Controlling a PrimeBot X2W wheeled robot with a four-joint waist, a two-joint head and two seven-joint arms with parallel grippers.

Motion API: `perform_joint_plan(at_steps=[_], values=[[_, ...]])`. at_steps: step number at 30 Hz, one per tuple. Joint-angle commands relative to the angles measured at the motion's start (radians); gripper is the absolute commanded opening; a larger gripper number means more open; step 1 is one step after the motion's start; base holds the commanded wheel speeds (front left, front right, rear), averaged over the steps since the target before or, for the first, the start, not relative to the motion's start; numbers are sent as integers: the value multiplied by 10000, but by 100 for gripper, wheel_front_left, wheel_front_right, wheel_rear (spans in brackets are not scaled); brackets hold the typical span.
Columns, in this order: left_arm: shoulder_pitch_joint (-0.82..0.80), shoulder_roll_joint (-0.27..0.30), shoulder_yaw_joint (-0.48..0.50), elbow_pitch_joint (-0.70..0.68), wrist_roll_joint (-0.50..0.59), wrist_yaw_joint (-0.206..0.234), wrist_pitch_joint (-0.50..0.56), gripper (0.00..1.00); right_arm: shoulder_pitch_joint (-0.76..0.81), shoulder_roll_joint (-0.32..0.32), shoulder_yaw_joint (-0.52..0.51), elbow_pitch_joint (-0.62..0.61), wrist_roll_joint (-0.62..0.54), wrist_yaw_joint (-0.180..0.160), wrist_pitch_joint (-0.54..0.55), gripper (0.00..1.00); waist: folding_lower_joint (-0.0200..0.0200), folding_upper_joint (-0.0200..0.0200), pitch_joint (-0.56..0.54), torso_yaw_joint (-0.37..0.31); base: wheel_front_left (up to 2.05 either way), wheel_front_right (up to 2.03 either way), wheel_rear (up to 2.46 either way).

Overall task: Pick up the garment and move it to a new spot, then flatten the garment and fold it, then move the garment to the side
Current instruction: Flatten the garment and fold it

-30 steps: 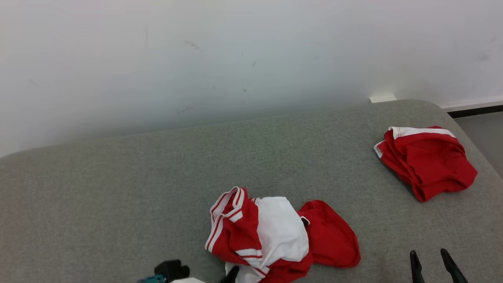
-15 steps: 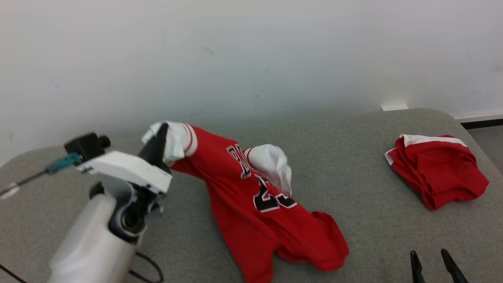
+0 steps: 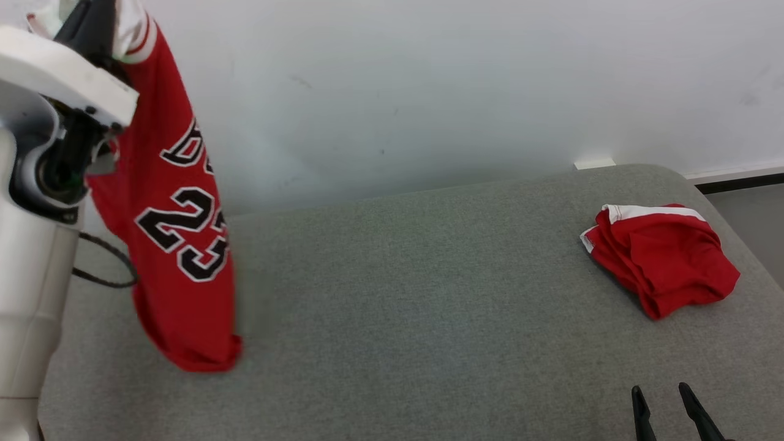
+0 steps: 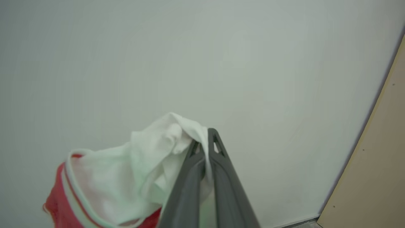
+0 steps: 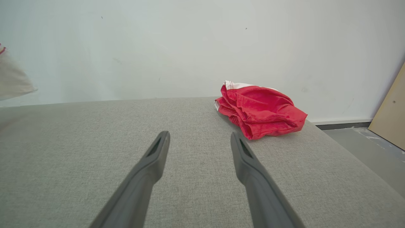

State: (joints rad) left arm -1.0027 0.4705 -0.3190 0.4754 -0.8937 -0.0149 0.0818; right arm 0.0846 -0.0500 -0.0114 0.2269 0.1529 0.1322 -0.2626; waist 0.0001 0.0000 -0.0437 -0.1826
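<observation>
Grey surface (image 3: pixel 429 294) | garment (image 3: pixel 177 245) is hung vertically beneath left end effector (image 4: pixel 205 139), clamped on its white trim | hem possibly grazing surface | right end effector (image 5: pixel 199 139) is held spread, empty, well apart.

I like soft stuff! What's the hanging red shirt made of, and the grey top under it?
The red shirt looks like thin, smooth sports knit, maybe polyester: it hangs limp. The grey top looks like matte woven upholstery cloth: a fine speckled weave shows.
</observation>
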Motion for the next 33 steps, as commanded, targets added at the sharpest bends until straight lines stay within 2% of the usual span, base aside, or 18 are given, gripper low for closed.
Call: perform_joint_plan(at_steps=[1,6,7,9,13,21,26,30,32,33], values=[[-61,37,-61,2,84,-59,41,0,43,-18,-11,15,11,-32,-27,100,-1,0,1,0,0,0,0],[0,-474,-680,-147,106,-327,489,0,52,-20,-87,36,-4,-31,-27,100,-1,0,6,79,0,0,0],[465,-847,-1066,-245,81,-379,643,0,30,-18,-80,60,-9,-31,-27,100,-1,0,23,131,0,0,0],[719,-1064,-1276,-334,30,-435,710,0,17,-16,-68,66,-6,-32,-27,100,-1,0,35,154,0,0,0],[1856,-2037,-2133,-586,-110,-506,865,0,-97,-16,30,83,36,-32,-27,100,-1,0,159,193,0,0,0],[3646,-3740,-3839,-463,183,-556,466,0,-345,-24,343,189,53,-31,-27,100,-1,0,452,-182,0,0,0],[4200,-4141,-4975,-298,262,-510,321,0,-411,-23,412,233,83,-32,-27,100,-1,0,704,-522,0,0,0],[4333,-4185,-5758,-107,88,-460,181,0,-459,-21,487,270,160,-31,-27,100,-1,0,890,-773,0,0,0],[4232,-4186,-6122,-78,21,-296,-56,0,-512,-23,510,286,170,-32,-27,100,-1,0,958,-876,0,0,0],[4170,-4191,-6330,-60,-3,-254,-149,36,-545,-23,514,293,185,-31,-27,100,-1,0,982,-913,0,0,0]])
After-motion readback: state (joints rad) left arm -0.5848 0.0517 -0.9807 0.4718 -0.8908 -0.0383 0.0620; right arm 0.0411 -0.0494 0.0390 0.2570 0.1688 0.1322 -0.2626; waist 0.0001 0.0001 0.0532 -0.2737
